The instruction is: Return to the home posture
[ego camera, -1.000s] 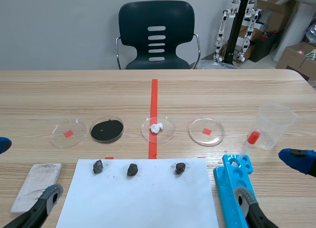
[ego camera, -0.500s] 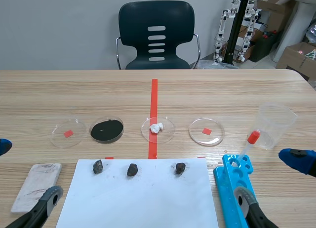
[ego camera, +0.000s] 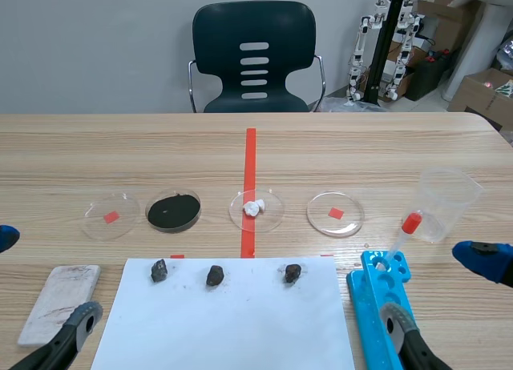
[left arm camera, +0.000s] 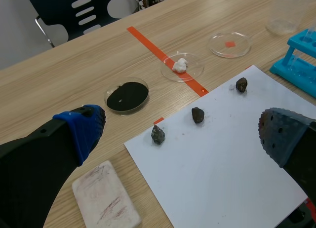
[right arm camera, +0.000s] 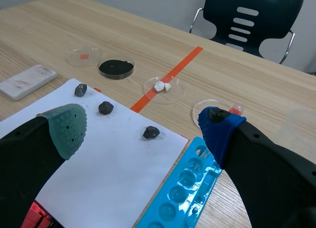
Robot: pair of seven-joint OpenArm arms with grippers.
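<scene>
Wood-grain table (ego camera: 160,154) runs away toward a dark chair (ego camera: 254,58) at the far side. Left gripper (left arm camera: 182,132) hovers well above the table at the near left, fingers spread wide and holding nothing. At the near right, the right gripper (right arm camera: 143,125) is likewise released and empty, close to the blue rack (ego camera: 375,302) and its dropper (ego camera: 403,232). Both arms look at or close to home. Any final settling should be slow, keeping clear of the rack, the paper sheet (ego camera: 232,314) and the pale block (ego camera: 58,299).
</scene>
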